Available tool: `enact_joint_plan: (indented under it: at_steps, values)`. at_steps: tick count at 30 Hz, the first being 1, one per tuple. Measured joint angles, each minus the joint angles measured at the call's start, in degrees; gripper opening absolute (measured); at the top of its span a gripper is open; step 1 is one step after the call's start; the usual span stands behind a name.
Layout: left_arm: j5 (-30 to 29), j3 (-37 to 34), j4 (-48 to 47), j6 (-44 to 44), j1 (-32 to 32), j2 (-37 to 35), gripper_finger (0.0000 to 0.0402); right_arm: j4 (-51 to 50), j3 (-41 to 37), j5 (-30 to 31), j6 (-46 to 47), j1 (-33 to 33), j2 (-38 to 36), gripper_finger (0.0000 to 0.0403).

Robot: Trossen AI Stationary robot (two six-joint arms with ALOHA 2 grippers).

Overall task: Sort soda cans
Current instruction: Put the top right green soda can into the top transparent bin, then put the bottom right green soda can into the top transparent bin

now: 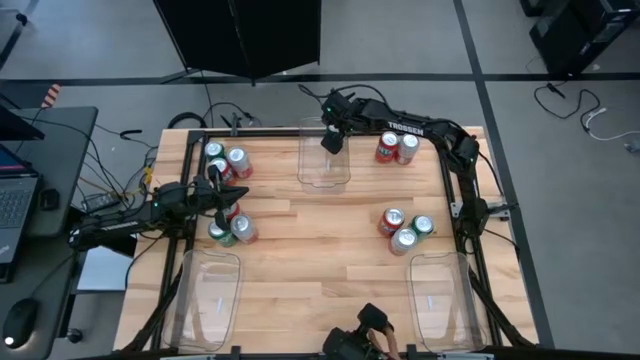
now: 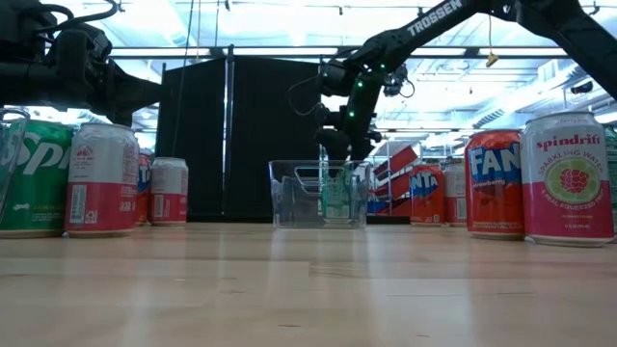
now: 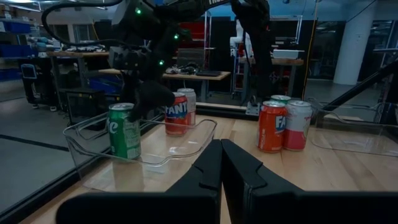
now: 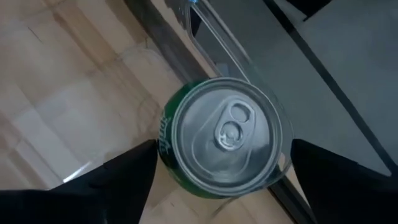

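A: Where was the green cylindrical metal soda can (image 4: 225,138) relative to the robot's arms?

B: It stood upright in the clear plastic rectangular tray (image 1: 324,170) at the table's far edge, directly beneath the right gripper (image 1: 331,140). Its long axis was vertical and its silver top faced up toward the wrist. The right arm was much nearer; the left arm waited well apart, over the left side of the table.

A: And the right gripper's fingers?

B: Spread wide, one dark finger on each side of the can, apparently clear of its wall, so it looked released rather than held.

A: The left gripper (image 3: 221,163)?

B: Its fingers were pressed together, holding nothing, and pointed across the table toward that tray.
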Motion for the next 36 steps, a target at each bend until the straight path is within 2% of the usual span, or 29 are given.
enact_joint_plan:
  at_steps: [7,12,16,21,25,30,36]
  values:
    - [0.0,0.0,0.0,0.0,0.0,0.0,0.0011,-1.1,0.0,0.5,-2.7,1.4,-1.7,0.0386]
    - [0.0,0.0,0.0,0.0,0.0,0.0,0.0011,-5.0,0.0,1.3,-3.9,3.6,-7.0,0.0391]
    - [0.0,0.0,0.0,0.0,0.0,0.0,0.0011,-12.0,0.1,1.4,-2.5,6.9,-12.9,0.0385]
    - [0.0,0.0,0.0,0.0,0.0,0.0,0.0011,-24.3,0.1,1.3,3.4,13.6,-18.8,0.0363]
    - [0.0,0.0,0.0,0.0,0.0,0.0,0.0011,-34.3,0.1,1.3,11.8,19.7,-21.2,0.0318]
    - [0.0,0.0,0.0,0.0,0.0,0.0,0.0011,-46.3,0.1,0.9,22.4,27.7,-22.2,0.0224]
    - [0.0,0.0,0.0,0.0,0.0,0.0,0.0011,-46.7,-3.4,-2.4,32.1,36.2,-25.7,0.0098]
